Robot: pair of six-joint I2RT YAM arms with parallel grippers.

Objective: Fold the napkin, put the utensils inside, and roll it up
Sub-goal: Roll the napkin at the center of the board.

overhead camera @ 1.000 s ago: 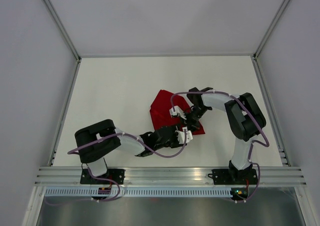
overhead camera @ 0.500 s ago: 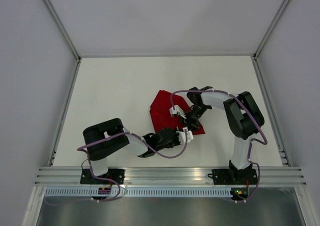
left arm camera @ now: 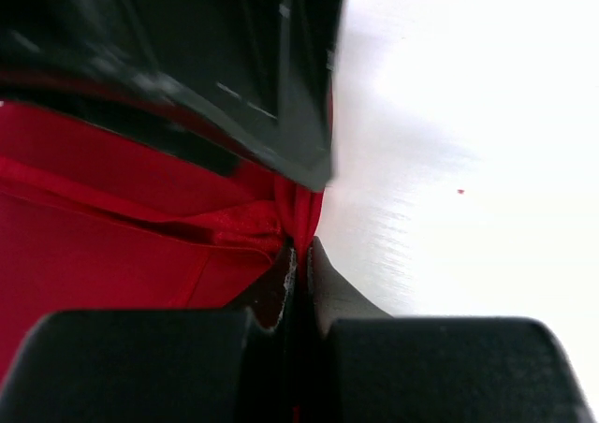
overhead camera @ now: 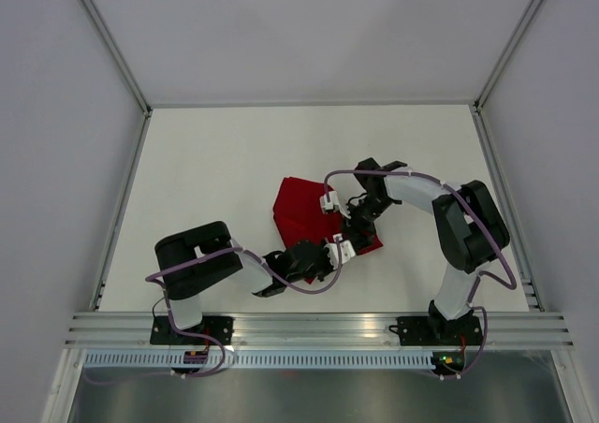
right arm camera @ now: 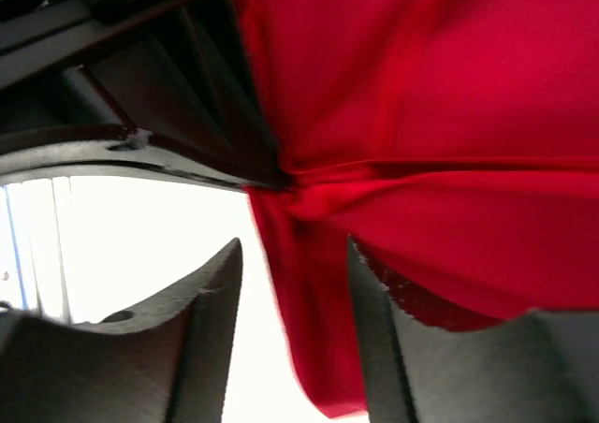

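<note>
Left gripper [left arm camera: 299, 255]: jaws pressed together, pinching a bunched fold at the near right edge of the napkin [overhead camera: 298, 215].
Right gripper [right arm camera: 290, 255]: jaws spread, with bare table and a hanging flap of red cloth in the gap; it grips nothing, and sits close above the left one.
Napkin: partly folded and rumpled, lying mid-table [overhead camera: 215, 161] between the two arms, with creases running toward the pinched spot.
Utensils: not seen in any view (under the cloth or the arms, perhaps; I cannot tell).
Step in hand: probably a hand-over of the edge, so the fold can be made or straightened.
Risk, slip: the pinch takes only a thin bit of cloth, so a quick pull could tear it free.
Risk, drag: one-sided pulling may slide the whole napkin and undo the fold.
Risk, collision: the two grippers crowd each other, so a careless move could knock them together.
</note>
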